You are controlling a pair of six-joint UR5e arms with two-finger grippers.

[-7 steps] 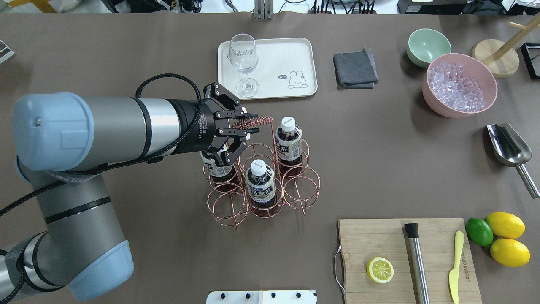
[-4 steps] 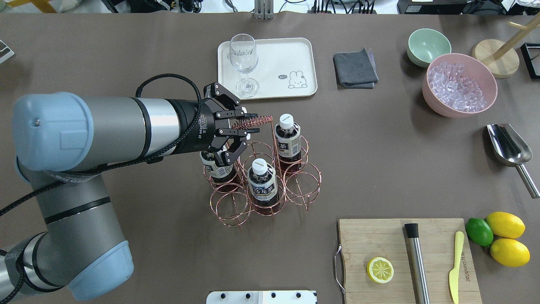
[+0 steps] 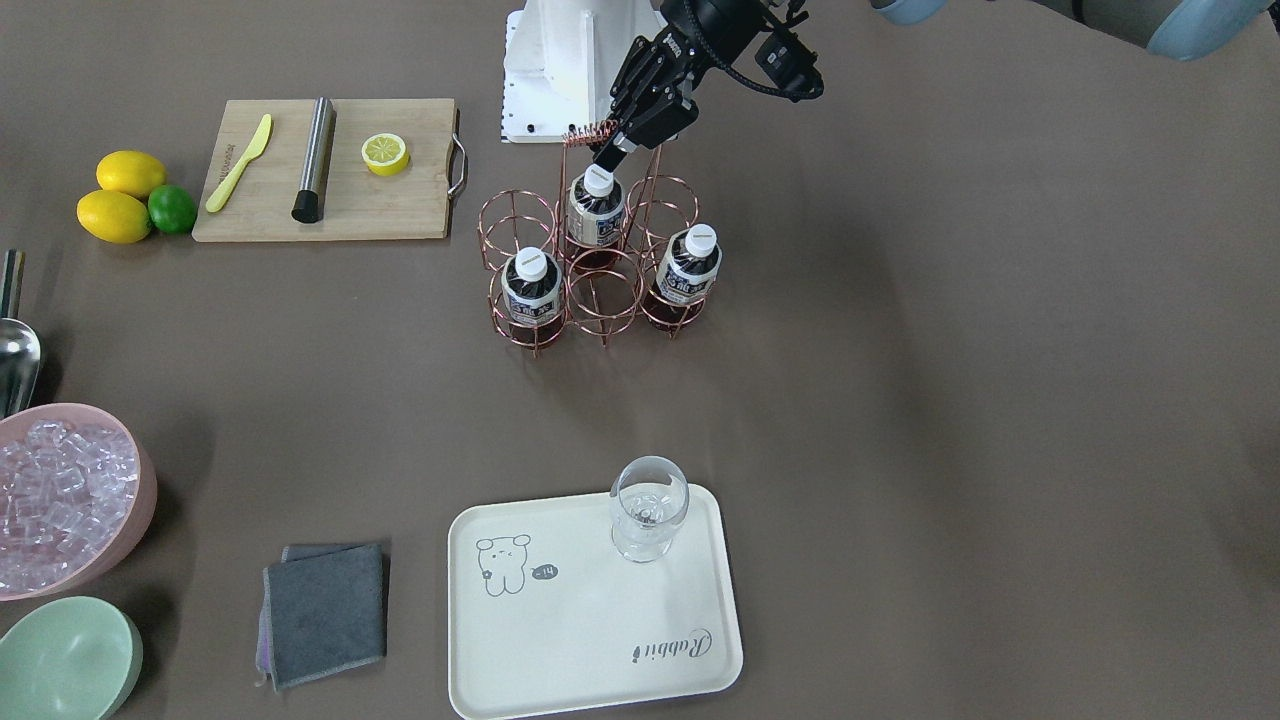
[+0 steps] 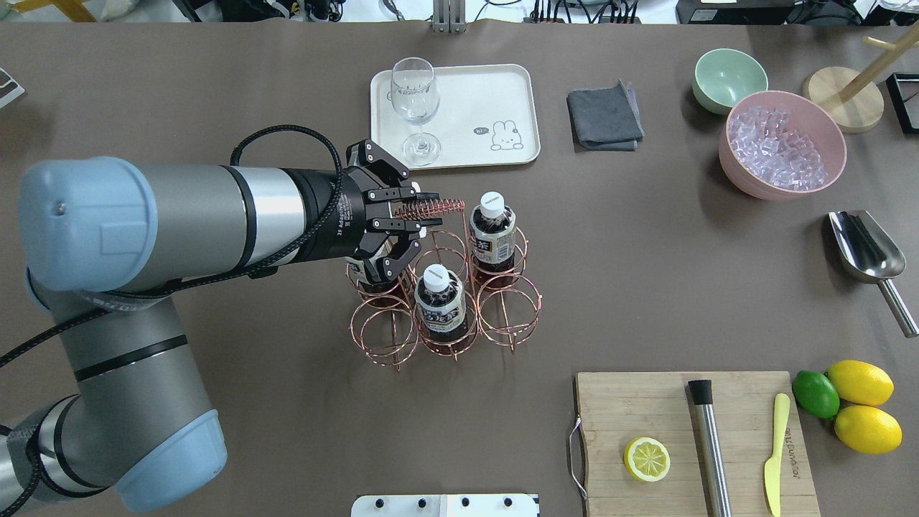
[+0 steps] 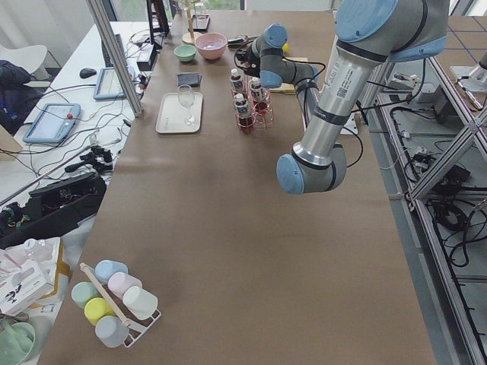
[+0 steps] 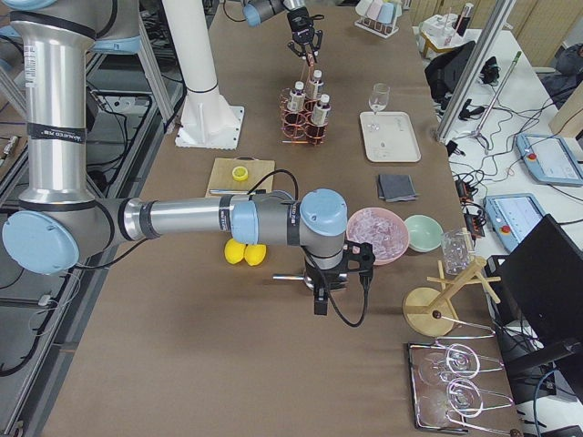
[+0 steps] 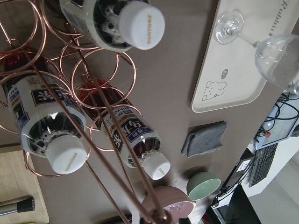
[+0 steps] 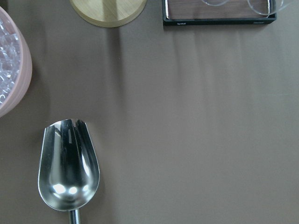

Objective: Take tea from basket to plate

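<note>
Two arms at one brown table (image 4: 215, 86).
- Left arm (image 4: 179, 215): reaching level toward the table's middle; much the nearer to the work.
- Plate (image 4: 467, 86): cream, just beyond the basket on the side away from the robot; wine glass (image 4: 415, 100) at one corner, remainder bare.
- Basket (image 4: 357, 337): six copper rings, three filled; twisted handle (image 4: 445, 208) arching above the bottles.
- Tea (image 4: 494, 237): three bottles, none yet out, upright in their rings, long axis vertical, caps up, all below the claw's level.
- Left gripper (image 4: 423, 213): clamped on the handle coil; no bottle held. Judged requirement: lowering the basket to the table, then release.
- Right gripper (image 6: 321, 296): well apart, above a steel scoop (image 8: 70, 163); fully open.
</note>
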